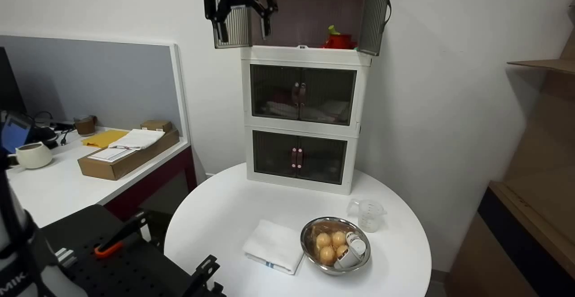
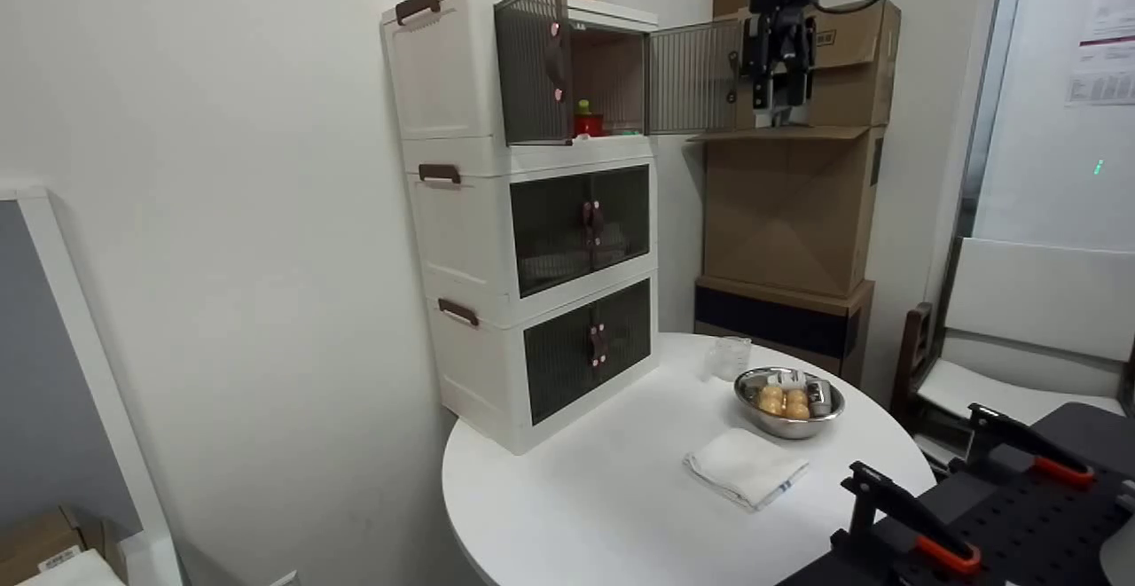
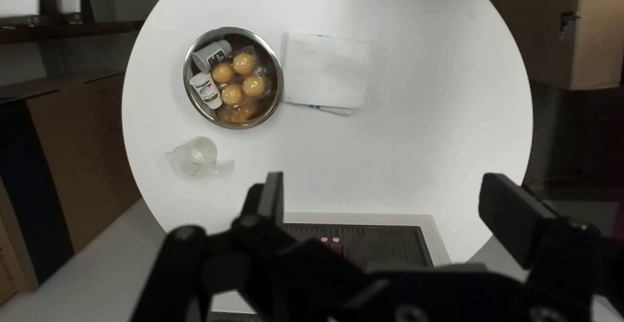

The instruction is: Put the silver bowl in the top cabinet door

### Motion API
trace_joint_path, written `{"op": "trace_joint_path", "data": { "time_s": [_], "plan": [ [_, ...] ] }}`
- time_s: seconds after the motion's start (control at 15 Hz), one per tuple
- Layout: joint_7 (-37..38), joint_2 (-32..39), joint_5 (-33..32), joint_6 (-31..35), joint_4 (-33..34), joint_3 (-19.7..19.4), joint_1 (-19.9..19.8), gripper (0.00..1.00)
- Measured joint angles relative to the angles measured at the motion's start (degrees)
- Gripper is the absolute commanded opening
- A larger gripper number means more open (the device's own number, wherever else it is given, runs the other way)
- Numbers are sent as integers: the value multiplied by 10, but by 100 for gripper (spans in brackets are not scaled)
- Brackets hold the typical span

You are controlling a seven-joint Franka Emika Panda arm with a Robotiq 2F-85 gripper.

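Note:
The silver bowl (image 1: 330,269) stands upright on the round white table; it also shows in an exterior view (image 2: 787,429) and in the wrist view (image 3: 278,85). It holds a clear pack of round yellow-brown items and two small white containers. The white cabinet has three tiers. The top cabinet door is a pair of tinted panels, both swung open: one panel (image 1: 376,14) on the right and one (image 1: 238,28) partly behind my gripper. My gripper (image 1: 244,31) is open and empty, high above the table at the top tier's height; it also shows in the wrist view (image 3: 382,188).
A red pot (image 1: 339,42) with something green sits inside the open top tier. The middle doors (image 1: 303,94) and lower doors (image 1: 298,157) are shut. A white cloth (image 1: 274,246) lies beside the bowl. A clear measuring cup (image 1: 370,216) stands behind it. Cardboard boxes (image 2: 785,214) stand beyond the table.

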Motion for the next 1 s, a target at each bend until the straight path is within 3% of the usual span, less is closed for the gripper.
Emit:
{"op": "trace_joint_path", "data": {
  "time_s": [0.27, 0.53, 1.0],
  "plan": [
    [2, 29, -51, 84, -10, -8, -18, 100],
    [-13, 94, -89, 177, -26, -39, -41, 100],
    [-46, 229, -93, 276, -31, -73, -68, 100]
  ]
}}
